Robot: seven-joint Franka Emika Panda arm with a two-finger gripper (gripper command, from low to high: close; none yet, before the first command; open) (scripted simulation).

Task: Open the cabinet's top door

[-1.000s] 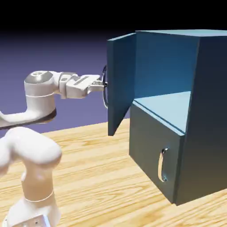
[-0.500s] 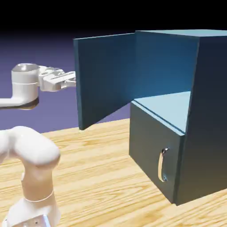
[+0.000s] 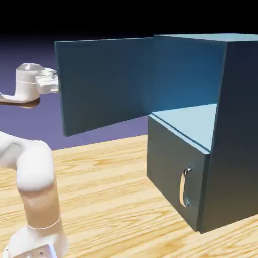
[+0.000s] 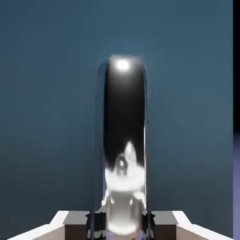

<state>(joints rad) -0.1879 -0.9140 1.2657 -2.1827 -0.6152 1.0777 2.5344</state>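
Cabinet door (image 3: 106,83) swung wide across the upper left of the exterior view, its handle (image 4: 124,126) pinched in my claw (image 4: 121,225), I judge, so that my pull governs its swing.

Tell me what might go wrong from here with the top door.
The handle is smooth and shiny, and the gripper closes on only a short stretch of it, so it might slip along the bar. The top door already stands wide open, so pulling much further could strain its hinge side. The door also hides the fingertips in the exterior view, so a slip might go unnoticed there.
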